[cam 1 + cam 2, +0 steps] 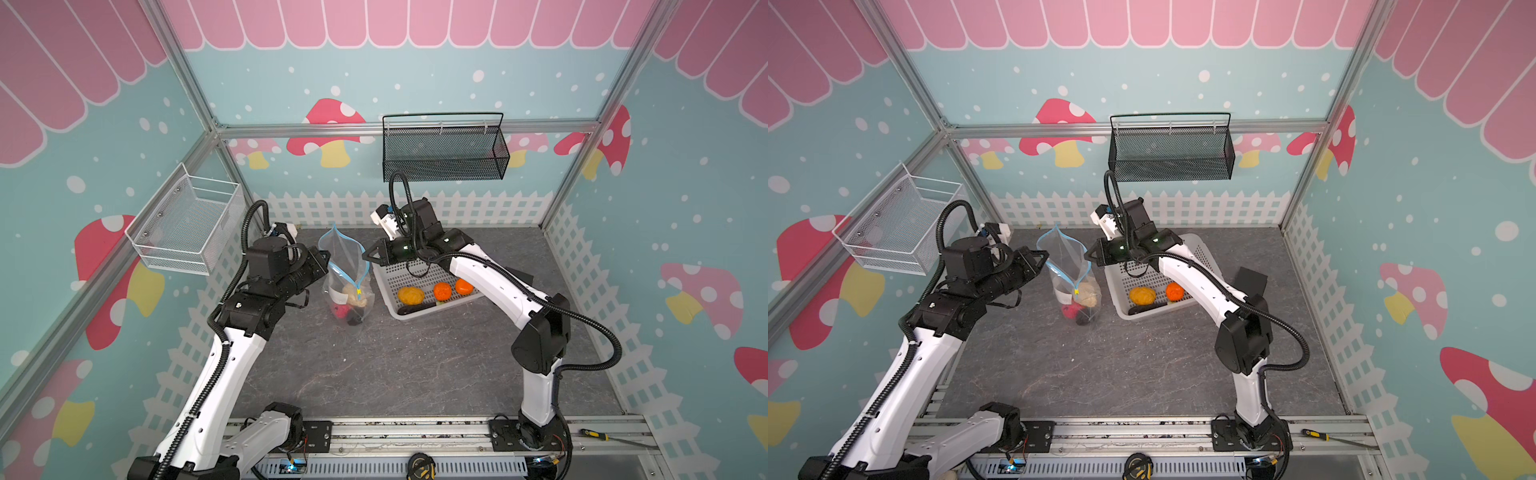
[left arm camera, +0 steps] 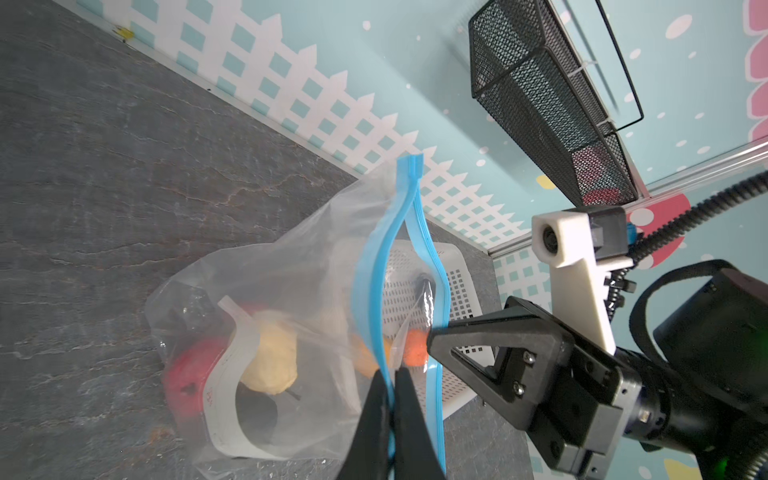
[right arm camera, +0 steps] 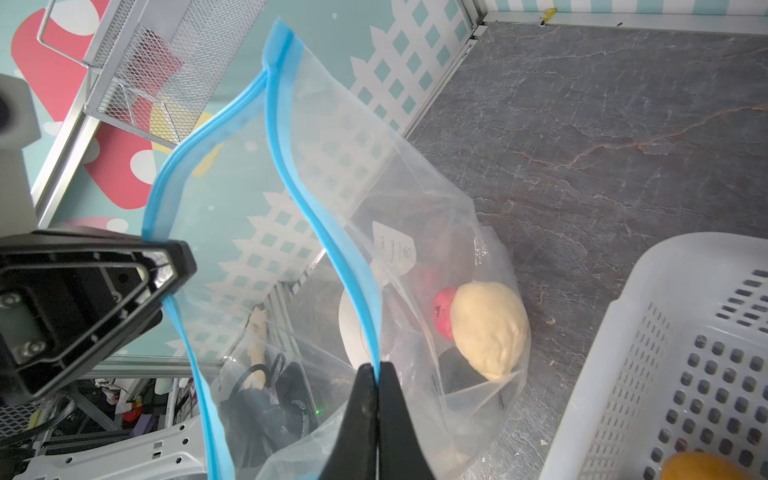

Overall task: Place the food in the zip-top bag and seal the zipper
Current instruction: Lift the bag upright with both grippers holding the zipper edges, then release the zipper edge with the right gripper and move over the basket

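Standing on the grey table (image 1: pixel 415 365), the zip-top bag (image 1: pixel 347 262), mouth pulled apart, left gripper (image 2: pixel 390 376) clamped on 1 side of the blue zipper (image 2: pixel 368 291), right gripper (image 3: pixel 377 368) clamped on the opposite side, cream piece (image 1: pixel 358 297), pink-red piece (image 1: pixel 341 311) and black lump (image 1: pixel 354 319) inside, yellow-orange piece (image 1: pixel 410 295) and 2 bright orange pieces (image 1: pixel 442 291) in the white basket (image 1: pixel 405 315) just beside the bag.

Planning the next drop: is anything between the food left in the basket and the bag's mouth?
Yes. The right gripper, shut on the zipper at its basket-side lip, sits between the basket food and the bag, its arm above the basket. The left gripper pinches the far lip; the mouth itself gapes open.
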Action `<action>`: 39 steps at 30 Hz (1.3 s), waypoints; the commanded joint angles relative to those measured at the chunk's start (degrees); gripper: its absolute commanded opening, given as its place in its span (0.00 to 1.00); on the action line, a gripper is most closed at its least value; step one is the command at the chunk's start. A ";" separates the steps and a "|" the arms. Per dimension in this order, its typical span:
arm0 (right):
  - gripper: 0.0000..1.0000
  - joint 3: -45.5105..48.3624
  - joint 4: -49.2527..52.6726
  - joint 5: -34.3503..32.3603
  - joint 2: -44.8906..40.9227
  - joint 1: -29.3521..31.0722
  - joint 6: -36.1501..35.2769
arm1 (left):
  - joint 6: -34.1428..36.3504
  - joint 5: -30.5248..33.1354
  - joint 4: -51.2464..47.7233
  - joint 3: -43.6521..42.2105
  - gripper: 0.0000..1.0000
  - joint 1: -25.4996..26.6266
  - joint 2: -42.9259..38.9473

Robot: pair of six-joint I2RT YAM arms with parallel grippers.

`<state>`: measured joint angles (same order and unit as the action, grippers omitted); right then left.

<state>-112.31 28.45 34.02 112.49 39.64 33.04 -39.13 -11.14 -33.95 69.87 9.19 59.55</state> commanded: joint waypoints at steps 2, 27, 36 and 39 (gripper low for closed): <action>0.01 -2.13 -1.08 1.74 1.67 0.92 -0.11 | 2.27 0.41 -2.13 3.79 0.00 -2.70 -1.50; 0.18 13.55 -10.09 2.72 -0.60 -0.32 0.91 | 4.95 -7.92 4.99 -4.29 0.00 1.02 11.07; 0.38 17.61 -9.86 2.21 -3.19 -2.38 -2.87 | 4.07 -7.89 6.86 -5.48 0.00 3.00 13.87; 0.43 19.93 -8.77 0.36 -7.90 -3.86 -5.24 | 4.07 -8.37 7.23 -5.94 0.00 3.51 14.58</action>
<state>-93.34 19.40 35.99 109.51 36.93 30.85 -34.72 -18.39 -28.27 65.01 12.19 73.54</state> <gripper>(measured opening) 0.420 0.047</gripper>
